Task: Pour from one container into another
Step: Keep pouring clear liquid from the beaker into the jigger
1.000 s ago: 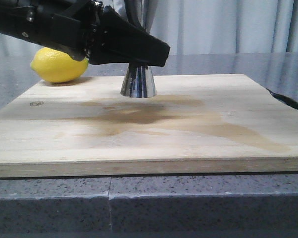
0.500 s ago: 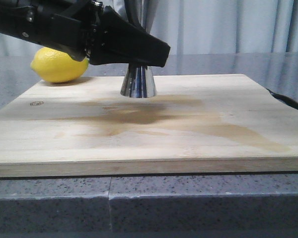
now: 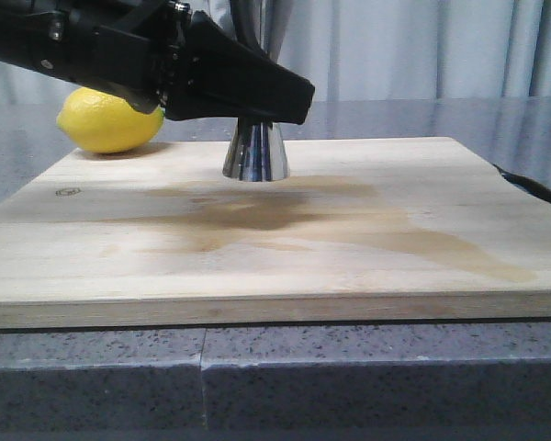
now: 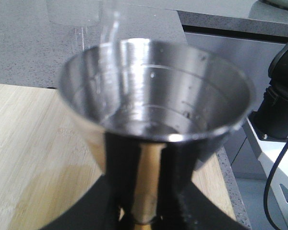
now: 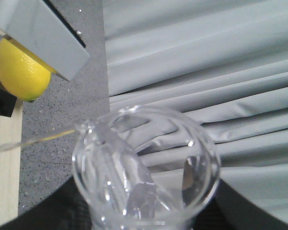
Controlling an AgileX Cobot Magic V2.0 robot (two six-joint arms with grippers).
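The steel jigger [image 3: 255, 154] is held above the wooden board [image 3: 257, 276]; only its lower cone shows below my left gripper [image 3: 262, 103]. In the left wrist view my left gripper [image 4: 148, 194] is shut on the jigger's gold-banded waist, and the open cup [image 4: 156, 91] has droplets on its inner wall. The beaker's clear glass [image 4: 107, 24] hangs faintly above the cup's far rim. My right gripper [image 5: 144, 221] is shut on the beaker [image 5: 146, 167], which is tipped on its side, its lip [image 5: 86, 127] pointing toward the board. Whether liquid is flowing I cannot tell.
A yellow lemon [image 3: 108, 122] lies at the board's back left corner, next to my left arm [image 3: 92, 50]. A brown wet stain [image 3: 285, 216] spreads over the board's middle. A black cable [image 3: 533, 188] lies off the board's right edge. Curtains [image 3: 422, 46] hang behind.
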